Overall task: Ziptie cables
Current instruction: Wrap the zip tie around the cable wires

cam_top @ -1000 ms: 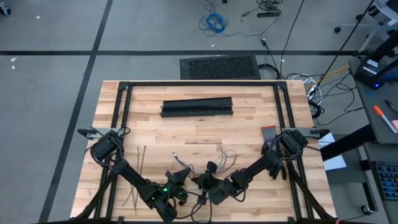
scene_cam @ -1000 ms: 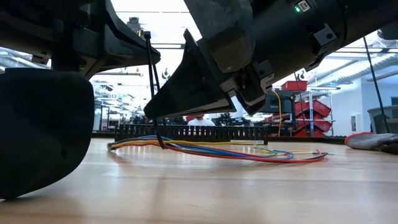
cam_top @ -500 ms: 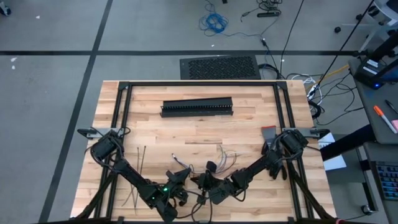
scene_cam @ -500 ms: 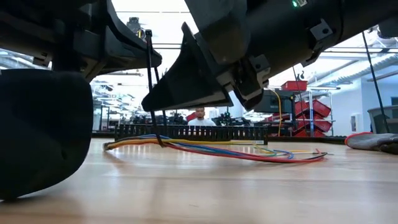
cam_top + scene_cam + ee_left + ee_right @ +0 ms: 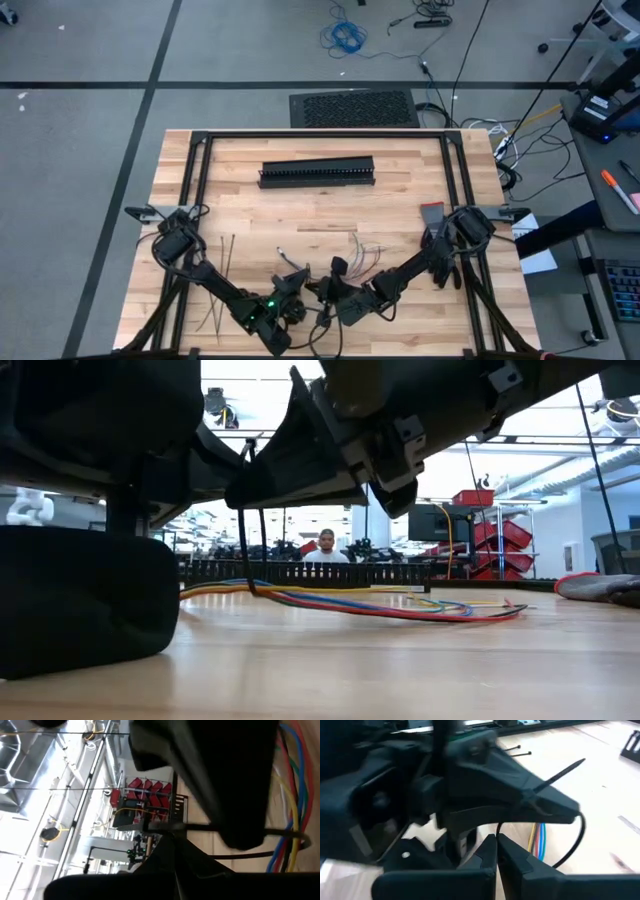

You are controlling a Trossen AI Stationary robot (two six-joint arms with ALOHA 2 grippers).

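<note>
While the high view shows only two dark arms meeting near the front edge of the pale planked wooden surface [image 5: 300, 205], the closer views give the detail. The left tool [image 5: 296, 283] and the right tool [image 5: 334, 278] sit almost touching, each with its fingers pressed together on a thin, stiff black ziptie [image 5: 559, 772]. In the right wrist view that strip curves into a loop around the cables [image 5: 380, 606], slender glossy wires in red, blue and yellow. Across the low view they trail flat along the surface, in front of a long black slotted duct [image 5: 317, 172]. Spare zipties [image 5: 228, 252] lie near the left edge, their ends also seen in the right wrist view.
</note>
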